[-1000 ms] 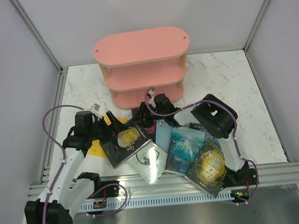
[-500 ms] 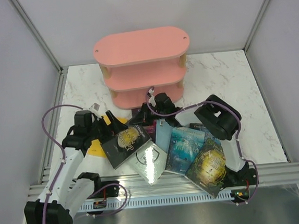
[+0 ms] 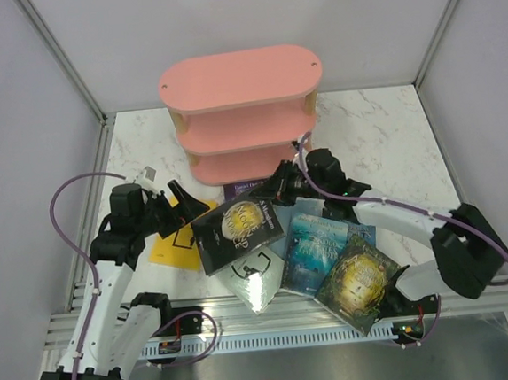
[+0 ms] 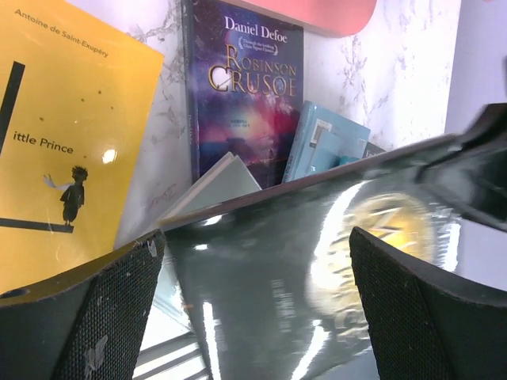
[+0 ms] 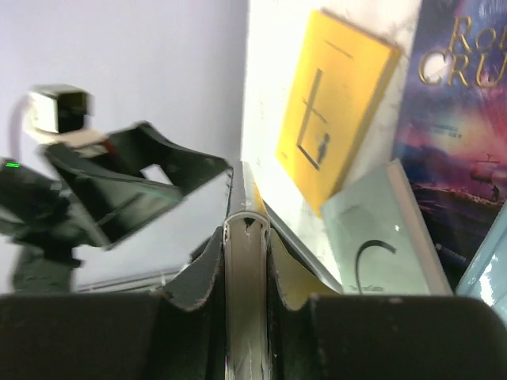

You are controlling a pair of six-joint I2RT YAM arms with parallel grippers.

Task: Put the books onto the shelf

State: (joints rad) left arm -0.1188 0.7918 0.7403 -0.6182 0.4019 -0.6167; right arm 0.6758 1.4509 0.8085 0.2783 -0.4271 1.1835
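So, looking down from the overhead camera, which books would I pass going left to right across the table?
A yellow paperback lying flat → black paperback with a gold globe → teal paperback → green-gold paperback. The pale grey-green paperback is partly under the black one in this view, so I leave it out.

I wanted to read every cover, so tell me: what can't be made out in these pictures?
Black book: title lost in glare in the left wrist view, too small from above.
Yellow book: cover cut off by the left wrist view's left edge.
Shelf: lower boards mostly hidden beneath its top board in the top view.
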